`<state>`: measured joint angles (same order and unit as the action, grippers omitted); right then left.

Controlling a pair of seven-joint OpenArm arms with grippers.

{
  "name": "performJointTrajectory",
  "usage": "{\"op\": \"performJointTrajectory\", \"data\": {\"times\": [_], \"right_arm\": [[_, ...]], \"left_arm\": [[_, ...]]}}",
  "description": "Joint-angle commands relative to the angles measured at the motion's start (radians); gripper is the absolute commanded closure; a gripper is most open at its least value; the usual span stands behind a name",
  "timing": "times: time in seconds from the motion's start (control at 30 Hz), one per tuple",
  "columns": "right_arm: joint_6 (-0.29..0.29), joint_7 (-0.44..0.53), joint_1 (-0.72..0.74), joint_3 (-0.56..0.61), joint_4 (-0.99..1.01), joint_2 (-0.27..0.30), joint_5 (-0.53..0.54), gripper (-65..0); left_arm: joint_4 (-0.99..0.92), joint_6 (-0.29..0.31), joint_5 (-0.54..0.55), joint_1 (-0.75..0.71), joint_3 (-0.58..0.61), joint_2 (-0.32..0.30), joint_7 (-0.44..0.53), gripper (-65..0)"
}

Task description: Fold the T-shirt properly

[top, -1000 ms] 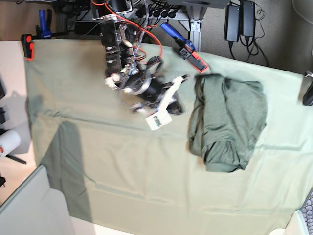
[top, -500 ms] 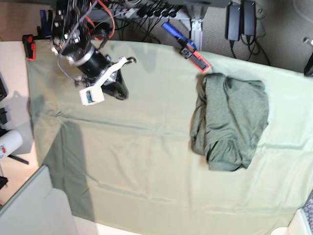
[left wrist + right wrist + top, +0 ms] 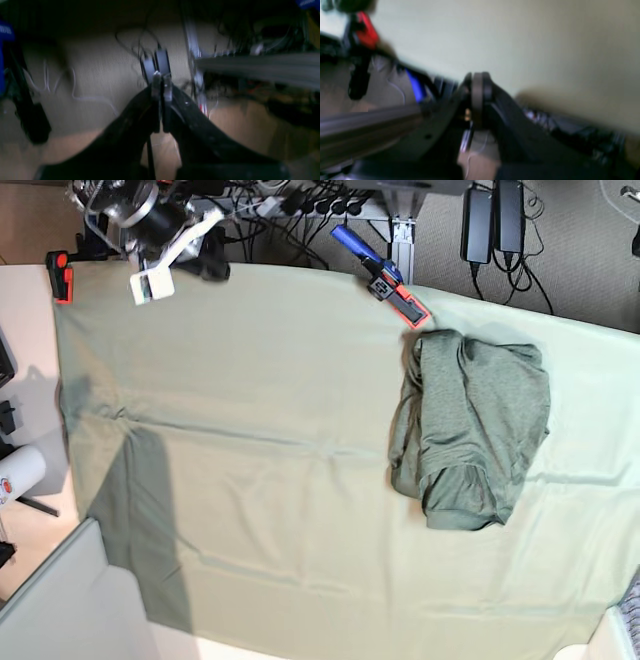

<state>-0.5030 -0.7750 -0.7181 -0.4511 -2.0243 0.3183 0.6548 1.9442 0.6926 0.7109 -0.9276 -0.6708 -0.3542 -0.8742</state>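
T-shirt [image 3: 472, 438] lies bunched on table cloth [image 3: 250, 480], base view's right side | thin, soft, light; we'd pinch a hemmed edge or sleeve | right gripper [image 3: 477, 97] pressed together, empty | left gripper [image 3: 161, 86] pressed together, empty, off the table

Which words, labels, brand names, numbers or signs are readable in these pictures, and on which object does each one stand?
No text can be read in any view.
White tag on the right arm near its end effector: dark marks, too small to read.
Blue clamp at the top corner of the left wrist view: pale lettering, too blurred to read.
T-shirt: no print visible.
Table cloth: no print visible.
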Motion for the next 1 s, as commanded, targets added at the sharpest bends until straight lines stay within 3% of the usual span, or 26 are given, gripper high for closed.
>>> {"op": "performJointTrajectory", "data": {"times": [0.0,0.17,0.37,0.47,0.7,0.97], "right_arm": [[-0.005,0.015,-0.029,-0.008,-0.016,-0.010,0.002,0.0],[-0.005,0.009,-0.137,-0.008,-0.014,-0.087,-0.005,0.0],[-0.003,-0.019,-0.249,-0.007,-0.005,-0.088,-0.119,0.0],[-0.001,-0.044,-0.284,-0.006,0.014,-0.089,-0.127,0.0],[0.002,-0.152,-0.293,-0.006,0.143,-0.089,-0.125,0.0],[0.009,-0.169,-0.291,-0.005,0.370,-0.088,-0.120,0.0]], "left_arm": [[0.012,-0.008,0.010,-0.012,-0.008,-0.014,-0.016,0.0],[-0.029,-0.034,0.010,-0.012,0.000,-0.014,-0.084,0.0],[-0.121,-0.034,0.001,-0.013,0.121,-0.031,-0.145,0.0],[-0.189,-0.036,-0.062,-0.012,0.218,-0.045,-0.141,0.0],[-0.320,-0.140,-0.280,-0.011,0.444,-0.048,-0.063,0.0],[-0.454,-0.227,-0.505,0.034,0.615,-0.058,-0.001,0.0]]}}
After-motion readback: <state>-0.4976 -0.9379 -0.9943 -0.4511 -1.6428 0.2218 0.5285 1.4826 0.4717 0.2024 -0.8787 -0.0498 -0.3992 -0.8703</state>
